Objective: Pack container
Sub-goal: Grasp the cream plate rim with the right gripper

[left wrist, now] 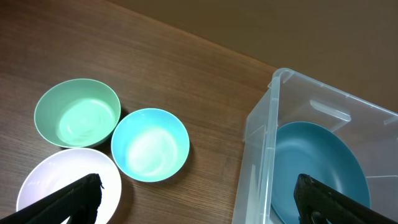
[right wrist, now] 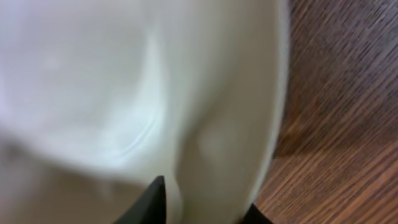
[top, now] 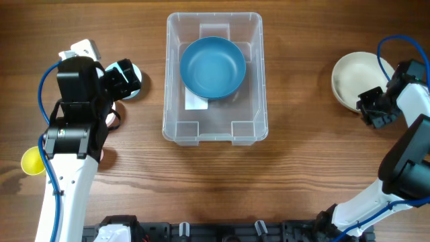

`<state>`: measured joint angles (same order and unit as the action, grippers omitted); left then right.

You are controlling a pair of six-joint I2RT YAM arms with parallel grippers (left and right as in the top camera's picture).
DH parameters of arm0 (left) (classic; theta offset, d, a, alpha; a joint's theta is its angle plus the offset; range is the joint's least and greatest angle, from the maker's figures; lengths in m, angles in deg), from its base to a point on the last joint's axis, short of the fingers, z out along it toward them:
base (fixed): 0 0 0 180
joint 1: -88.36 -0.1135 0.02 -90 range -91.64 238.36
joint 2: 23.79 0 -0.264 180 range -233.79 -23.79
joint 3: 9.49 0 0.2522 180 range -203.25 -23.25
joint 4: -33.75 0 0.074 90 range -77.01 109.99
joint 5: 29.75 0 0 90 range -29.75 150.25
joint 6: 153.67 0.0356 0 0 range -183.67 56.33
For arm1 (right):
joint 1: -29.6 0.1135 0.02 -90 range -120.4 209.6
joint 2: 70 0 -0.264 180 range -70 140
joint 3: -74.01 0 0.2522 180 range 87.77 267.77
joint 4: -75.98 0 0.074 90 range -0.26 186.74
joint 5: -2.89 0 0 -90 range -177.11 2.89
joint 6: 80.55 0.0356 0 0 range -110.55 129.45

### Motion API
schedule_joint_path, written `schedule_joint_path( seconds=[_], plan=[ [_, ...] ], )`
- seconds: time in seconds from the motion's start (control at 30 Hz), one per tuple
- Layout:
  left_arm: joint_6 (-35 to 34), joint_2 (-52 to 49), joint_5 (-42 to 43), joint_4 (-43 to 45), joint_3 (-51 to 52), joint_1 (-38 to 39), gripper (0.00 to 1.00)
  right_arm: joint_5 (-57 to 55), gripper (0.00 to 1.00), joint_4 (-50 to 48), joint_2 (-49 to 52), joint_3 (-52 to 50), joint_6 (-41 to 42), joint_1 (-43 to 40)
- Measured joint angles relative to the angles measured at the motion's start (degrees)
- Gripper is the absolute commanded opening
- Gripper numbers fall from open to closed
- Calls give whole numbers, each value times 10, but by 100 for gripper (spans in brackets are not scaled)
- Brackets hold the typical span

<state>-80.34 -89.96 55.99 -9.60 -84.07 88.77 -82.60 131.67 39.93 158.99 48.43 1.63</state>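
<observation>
The wooden desk [top: 302, 40] carries the clear container [top: 215, 124] at its middle, standing open. One dark blue bowl [top: 212, 67] already lies inside, toward the far end, so packing has begun but is far from finished.

At least five bowls are left outside. The biggest, a cream bowl [top: 353, 77], sits well to the right of the container. The right gripper [right wrist: 204, 206] straddles its near rim, one finger inside and one outside, and seems to be pinched on the wall, though the close view shows only the fingertips. It looks like the next bowl to go in.

On the left stand three smaller bowls in a tight group: white [left wrist: 59, 180], mint green [left wrist: 76, 112] and light blue [left wrist: 150, 144], with a yellow one at the far left. The left gripper [left wrist: 199, 180] hangs above them with its jaws wide apart, holding nothing.
</observation>
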Motion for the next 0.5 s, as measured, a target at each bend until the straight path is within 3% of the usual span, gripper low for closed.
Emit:
schedule_joint_path(
  seconds=[0.13, 0.5],
  plan=[
    [0, 0, 0, 0, 0, 0, 100, 0, 4, 4, 0, 0, 2, -1],
    [0, 0, 0, 0, 0, 0, 100, 3, 4, 7, 0, 0, -19, 12]
  ],
)
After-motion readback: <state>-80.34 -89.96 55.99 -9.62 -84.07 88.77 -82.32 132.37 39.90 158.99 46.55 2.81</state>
